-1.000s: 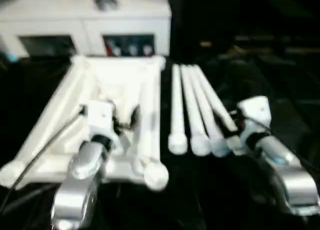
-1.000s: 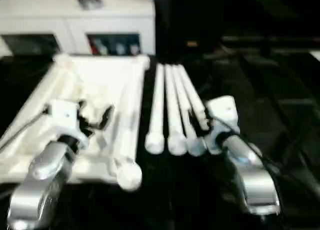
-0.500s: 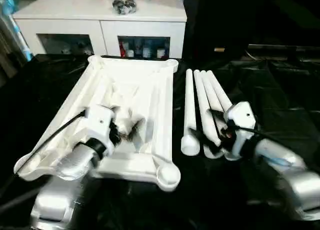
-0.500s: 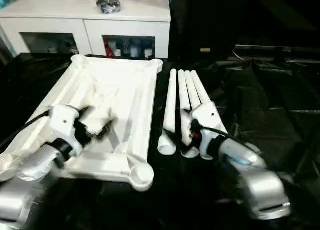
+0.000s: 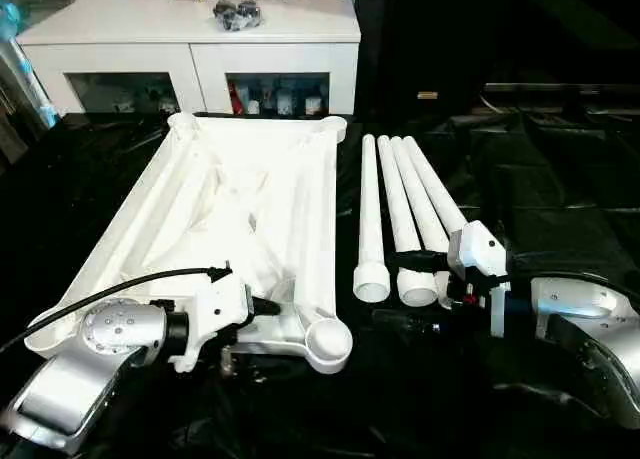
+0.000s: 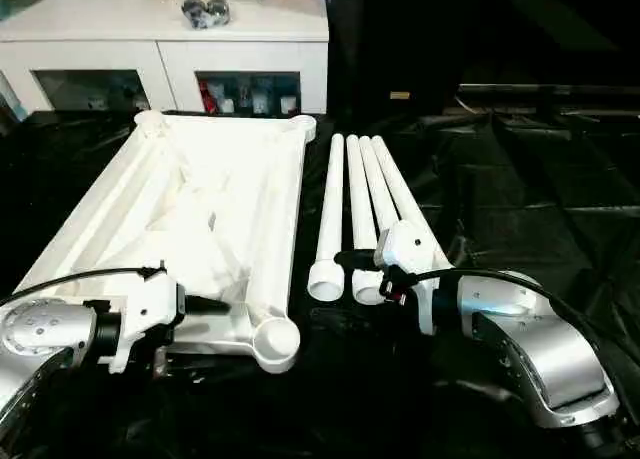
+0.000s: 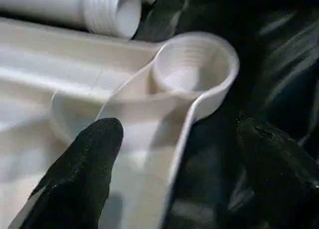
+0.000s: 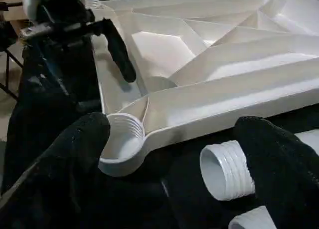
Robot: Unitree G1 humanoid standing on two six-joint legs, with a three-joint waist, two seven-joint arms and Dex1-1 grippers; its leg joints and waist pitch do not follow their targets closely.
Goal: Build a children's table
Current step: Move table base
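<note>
Left arm has dropped and both have swung inward since half a second ago: left gripper (image 5: 268, 306) now sits at the near edge of the table top (image 5: 255, 194), jaws open astride its rim beside the near right corner socket (image 7: 192, 64); right gripper (image 5: 410, 289) is at the threaded near ends of the legs (image 5: 400, 204), jaws spread wide, gripping nothing. Top lies ribbed side up on the black desk (image 5: 560, 179), four legs side by side just right of it, white cabinet (image 5: 190, 44) behind

We see a white table top (image 5: 250, 194), four white legs (image 5: 400, 204), a black-draped worktop (image 5: 540, 179), and silver forearms (image 5: 90, 354) with black fingers (image 7: 84, 169).
</note>
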